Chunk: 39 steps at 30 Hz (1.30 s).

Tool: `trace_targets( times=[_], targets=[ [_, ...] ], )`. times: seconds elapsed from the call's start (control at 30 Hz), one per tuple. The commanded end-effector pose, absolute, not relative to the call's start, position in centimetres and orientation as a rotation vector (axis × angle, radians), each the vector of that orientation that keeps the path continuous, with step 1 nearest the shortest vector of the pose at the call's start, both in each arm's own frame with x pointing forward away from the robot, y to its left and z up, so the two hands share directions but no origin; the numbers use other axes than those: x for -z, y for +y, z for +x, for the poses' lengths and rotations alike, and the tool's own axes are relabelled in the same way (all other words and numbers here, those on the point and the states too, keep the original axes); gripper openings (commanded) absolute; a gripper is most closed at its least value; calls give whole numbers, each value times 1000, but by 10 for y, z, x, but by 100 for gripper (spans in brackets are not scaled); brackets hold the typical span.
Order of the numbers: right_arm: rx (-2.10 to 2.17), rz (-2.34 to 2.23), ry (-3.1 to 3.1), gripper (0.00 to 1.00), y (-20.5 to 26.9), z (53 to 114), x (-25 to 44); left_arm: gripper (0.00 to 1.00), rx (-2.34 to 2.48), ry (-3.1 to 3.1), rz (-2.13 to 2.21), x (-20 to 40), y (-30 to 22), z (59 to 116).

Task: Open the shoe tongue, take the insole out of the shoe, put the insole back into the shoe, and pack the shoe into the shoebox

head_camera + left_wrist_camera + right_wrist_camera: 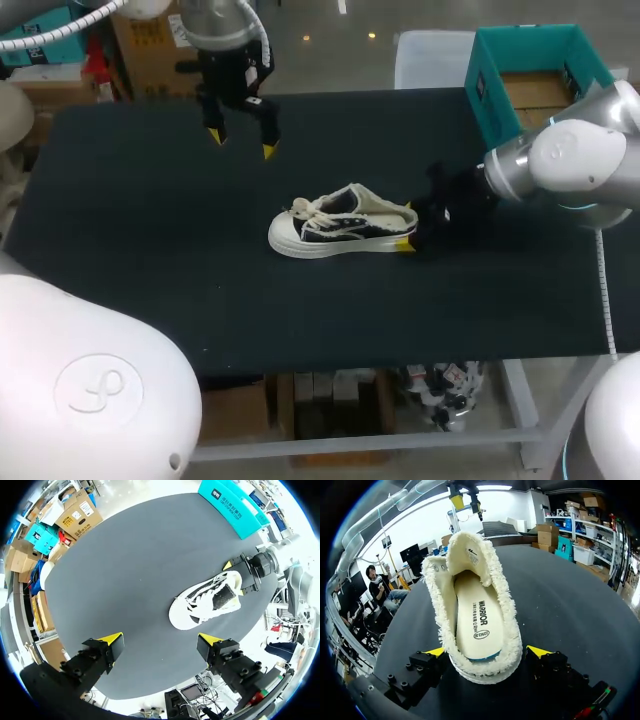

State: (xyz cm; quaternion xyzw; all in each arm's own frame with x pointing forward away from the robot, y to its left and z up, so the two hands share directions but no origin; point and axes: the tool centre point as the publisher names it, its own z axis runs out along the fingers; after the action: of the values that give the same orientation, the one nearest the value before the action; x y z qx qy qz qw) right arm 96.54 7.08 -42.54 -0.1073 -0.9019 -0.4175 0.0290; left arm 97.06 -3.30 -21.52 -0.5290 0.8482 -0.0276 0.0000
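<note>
A white and black low sneaker (340, 225) lies in the middle of the black table, toe toward my left. My right gripper (408, 225) is at its heel, open, with the heel between the yellow tips. Looking along the fingers of the right gripper (487, 651), I see into the sneaker (480, 660): the cream insole (475, 615) lies inside and the tongue (467, 555) stands up. My left gripper (242, 140) hangs open over the table's back part, well away from the shoe (210, 600). The teal shoebox (520, 80) stands at the back right.
A white lid-like piece (430, 55) sits behind the table beside the shoebox (230, 510). Bare black table (150, 230) stretches left of and in front of the shoe. My right arm's silver elbow (570, 160) hangs over the right side.
</note>
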Motion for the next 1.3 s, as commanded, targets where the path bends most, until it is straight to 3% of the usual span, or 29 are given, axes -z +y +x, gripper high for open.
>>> trace_targets(
  times=[0.03, 0.07, 0.1, 0.13, 0.17, 0.5, 0.53, 0.57, 0.6, 1.2, 1.23, 1.27, 1.3],
  targets=[
    [1293, -324, -2766, 100, 73, 971, 434, 100, 100, 2659, -1667, 216, -33, 969],
    [1292, -324, -2764, 73, 73, 971, 435, 100, 102, 2660, -1668, 216, -33, 969],
    [1294, -323, -2761, 30, 73, 971, 435, 100, 104, 2660, -1670, 216, -34, 970],
    [1295, -322, -2760, 21, 73, 970, 435, 100, 104, 2661, -1670, 217, -34, 970],
    [1297, -323, -2759, 0, 73, 970, 436, 100, 104, 2661, -1671, 217, -35, 970],
    [1312, -318, -2750, 0, 72, 965, 438, 100, 110, 2676, -1668, 220, -39, 971],
    [1317, -313, -2746, 4, 71, 965, 438, 100, 109, 2677, -1668, 220, -40, 971],
    [1315, -311, -2746, 46, 72, 964, 438, 100, 109, 2678, -1667, 220, -40, 971],
    [1316, -307, -2741, 100, 72, 964, 438, 100, 108, 2679, -1667, 220, -40, 971],
    [1313, -242, -2705, 100, 91, 965, 443, 100, 111, 2675, -1676, 223, -44, 969],
    [1317, -240, -2701, 84, 91, 964, 443, 100, 113, 2675, -1677, 223, -44, 969],
    [1319, -240, -2701, 49, 91, 964, 443, 100, 113, 2675, -1677, 224, -45, 969],
    [1320, -239, -2700, 0, 91, 964, 444, 100, 113, 2675, -1677, 224, -45, 968]
  ],
)
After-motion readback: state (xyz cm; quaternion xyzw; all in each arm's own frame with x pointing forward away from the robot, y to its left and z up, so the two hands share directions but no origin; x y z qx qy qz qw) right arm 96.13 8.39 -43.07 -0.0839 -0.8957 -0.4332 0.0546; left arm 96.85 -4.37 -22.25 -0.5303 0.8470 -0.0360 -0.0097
